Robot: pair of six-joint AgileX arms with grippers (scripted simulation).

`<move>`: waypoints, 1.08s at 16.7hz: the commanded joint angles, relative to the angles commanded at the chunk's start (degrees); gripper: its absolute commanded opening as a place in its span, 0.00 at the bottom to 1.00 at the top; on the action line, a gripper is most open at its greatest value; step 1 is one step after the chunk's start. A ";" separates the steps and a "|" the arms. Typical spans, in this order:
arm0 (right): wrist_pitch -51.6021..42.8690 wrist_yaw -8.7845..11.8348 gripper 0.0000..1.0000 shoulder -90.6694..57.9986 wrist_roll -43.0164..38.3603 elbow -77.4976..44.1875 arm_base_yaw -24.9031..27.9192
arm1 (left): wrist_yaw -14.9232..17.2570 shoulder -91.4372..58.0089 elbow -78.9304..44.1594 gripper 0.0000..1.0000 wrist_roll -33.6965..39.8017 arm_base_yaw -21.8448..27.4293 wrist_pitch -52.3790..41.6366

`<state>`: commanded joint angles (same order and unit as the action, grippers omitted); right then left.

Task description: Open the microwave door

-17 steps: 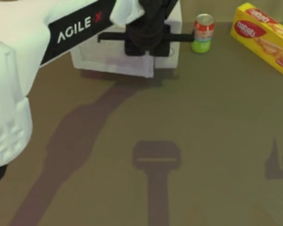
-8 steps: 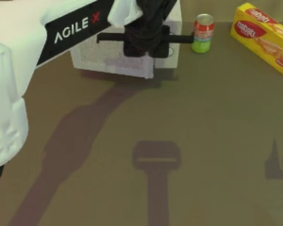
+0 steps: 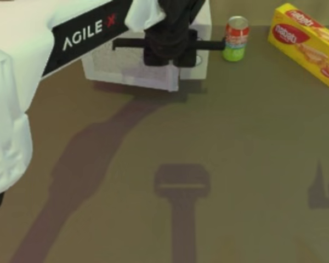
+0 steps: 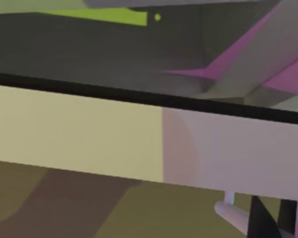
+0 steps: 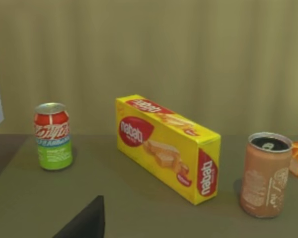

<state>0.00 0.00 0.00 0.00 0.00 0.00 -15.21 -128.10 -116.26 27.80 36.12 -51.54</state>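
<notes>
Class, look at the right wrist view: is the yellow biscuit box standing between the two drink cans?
Yes: the yellow biscuit box stands between the red and green can and the opened brown can.

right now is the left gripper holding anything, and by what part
Cannot be told. The left gripper is at the microwave front by the microwave door, but its fingers are hidden.
</notes>
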 joint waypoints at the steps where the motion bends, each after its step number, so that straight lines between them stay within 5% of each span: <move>1: 0.00 0.00 1.00 0.00 0.00 0.00 0.00 | 0.00 0.00 0.00 0.00 0.00 0.00 0.00; 18: 0.00 0.00 1.00 0.00 0.00 0.00 0.00 | 2.51 5.33 8.72 0.00 -5.13 -0.48 4.61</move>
<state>0.00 0.00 0.00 0.00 0.00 0.00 -12.70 -122.77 -107.54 22.67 35.64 -46.93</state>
